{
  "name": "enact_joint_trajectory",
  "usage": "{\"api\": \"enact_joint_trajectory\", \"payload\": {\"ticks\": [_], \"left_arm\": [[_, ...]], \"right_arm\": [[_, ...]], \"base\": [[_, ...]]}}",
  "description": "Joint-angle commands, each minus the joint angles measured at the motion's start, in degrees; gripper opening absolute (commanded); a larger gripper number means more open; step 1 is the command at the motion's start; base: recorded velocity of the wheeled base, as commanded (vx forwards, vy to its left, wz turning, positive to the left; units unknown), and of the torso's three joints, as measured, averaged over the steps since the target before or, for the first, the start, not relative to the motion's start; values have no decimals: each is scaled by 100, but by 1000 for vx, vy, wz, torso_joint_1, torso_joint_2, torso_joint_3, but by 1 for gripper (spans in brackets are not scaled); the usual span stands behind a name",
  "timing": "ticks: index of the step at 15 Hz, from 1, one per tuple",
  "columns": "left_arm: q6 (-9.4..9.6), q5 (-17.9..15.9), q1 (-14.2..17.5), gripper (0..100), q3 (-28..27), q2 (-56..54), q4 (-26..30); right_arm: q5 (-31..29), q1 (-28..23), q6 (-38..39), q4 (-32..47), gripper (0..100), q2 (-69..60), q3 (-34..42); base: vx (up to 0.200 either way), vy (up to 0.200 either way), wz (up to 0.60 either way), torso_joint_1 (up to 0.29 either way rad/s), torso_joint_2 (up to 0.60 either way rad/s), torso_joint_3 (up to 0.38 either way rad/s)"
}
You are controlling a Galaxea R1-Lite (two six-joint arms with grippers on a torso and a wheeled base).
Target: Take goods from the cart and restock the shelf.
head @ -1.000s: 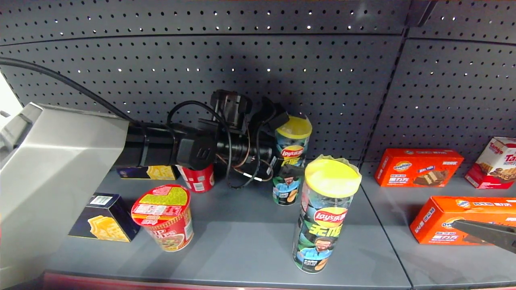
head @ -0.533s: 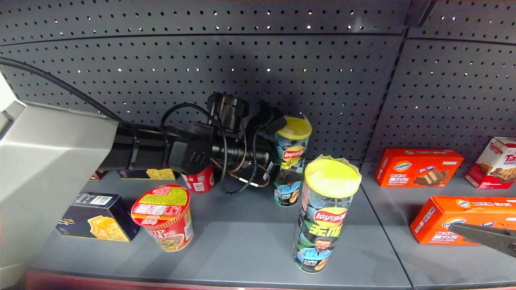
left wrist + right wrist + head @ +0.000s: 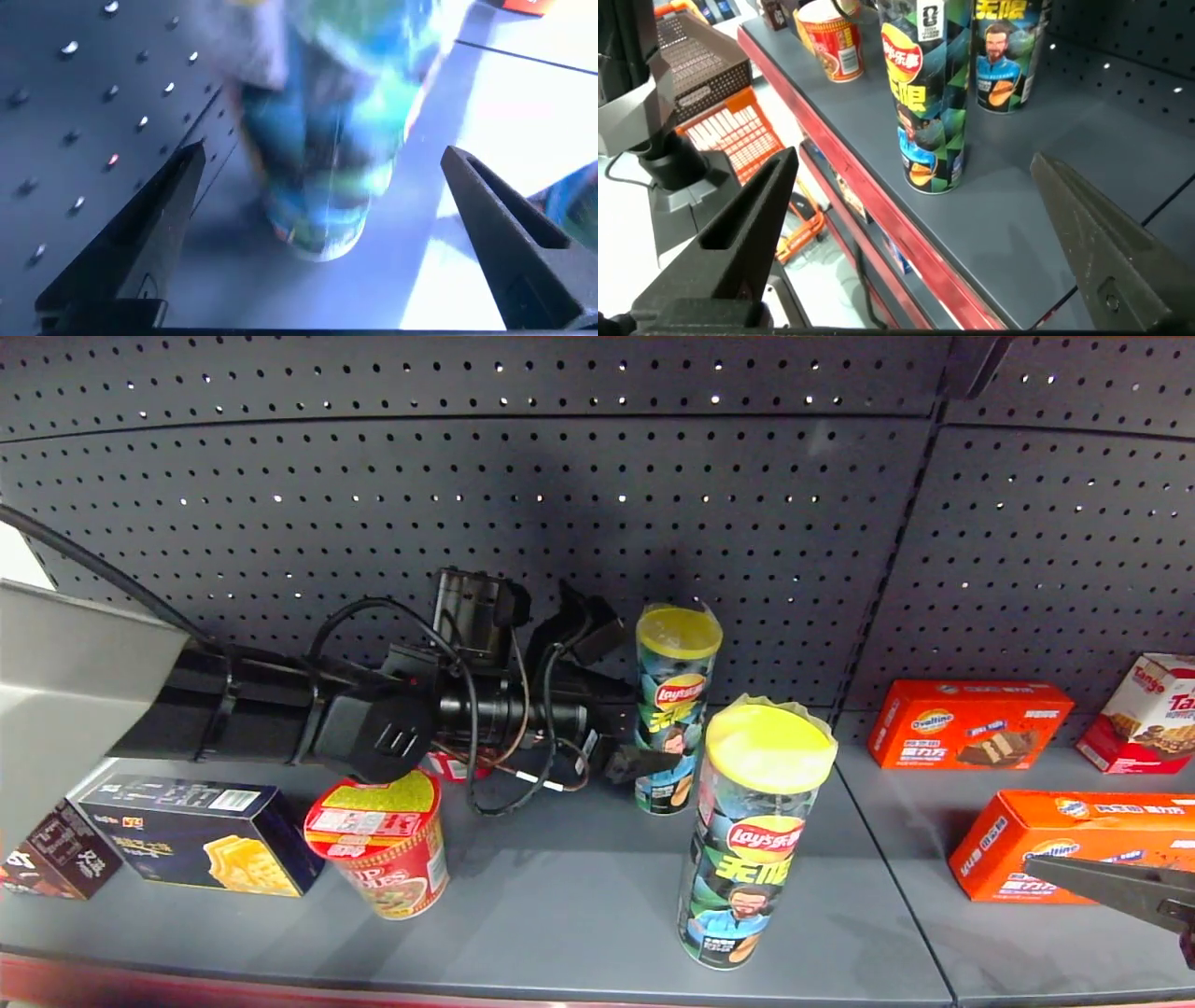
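R gripper (image 3: pixel 913 161): fingers spread wide, nothing held. Straight ahead of the gap, clear of both tips: front tall chip can w/ yellow lid and green-blue print (image 3: pixel 926 103), upright near the front lip of the grey metal shelf (image 3: pixel 560 905). Off to one side of the R fingers, below shelf lip: orange grid cart basket (image 3: pixel 729 131). Head view: one R finger overlaps the near flat orange carton (image 3: pixel 1055 840); contact can't tell.

Same depth, well apart from both finger sets: red noodle cup w/ yellow-green lid (image 3: pixel 378 840) and dark blue box w/ yellow cracker pic (image 3: pixel 201 835), both on near side of L arm.

L gripper (image 3: pixel 644 695): fingers wide apart, nothing held. Rear chip can, same print (image 3: pixel 677 709), upright just past the tips, in line w/ the gap. One tip crosses the can's front in head view; wrist view blurred, contact can't tell.

Behind L wrist: small red cup (image 3: pixel 448 765), mostly hidden. Farthest: second orange carton (image 3: pixel 966 723), then dark perforated back panel (image 3: pixel 597 504).
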Motion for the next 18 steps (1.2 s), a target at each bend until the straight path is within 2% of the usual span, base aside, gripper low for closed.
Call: {"api": "enact_joint_trajectory", "payload": {"ticks": [1, 5, 6, 8, 10, 12, 14, 18], "left_arm": [[1, 12, 15, 100, 347, -409, -21], [-8, 30, 32, 100, 848, -910, -126], [-8, 48, 103, 100, 1288, -1279, -135], [-25, 74, 173, 100, 1727, -1736, -126], [-25, 74, 375, 100, 1947, -2175, -38], [19, 135, 621, 100, 2105, -2422, -38], [107, 522, 727, 100, 2193, -2501, -56], [63, 1217, 727, 100, 2703, -2940, -267]], "right_arm": [[10, -3, 2, -5, 100, 148, -17], [-17, -109, 169, -5, 100, 227, 0], [-52, -126, 178, -14, 100, 315, -17], [-70, -144, 178, -5, 100, 438, -140], [-157, -232, 169, 12, 100, 482, -290], [-623, -179, 169, 65, 100, 667, -571], [-773, -205, 169, 109, 100, 719, -615], [-896, -495, 134, 416, 100, 816, -553]], "base": [[0, 0, 0, 0, 0, 0], [0, 0, 0, 0, 0, 0], [0, 0, 0, 0, 0, 0], [0, 0, 0, 0, 0, 0], [0, 0, 0, 0, 0, 0], [0, 0, 0, 0, 0, 0], [0, 0, 0, 0, 0, 0], [0, 0, 0, 0, 0, 0]]}}
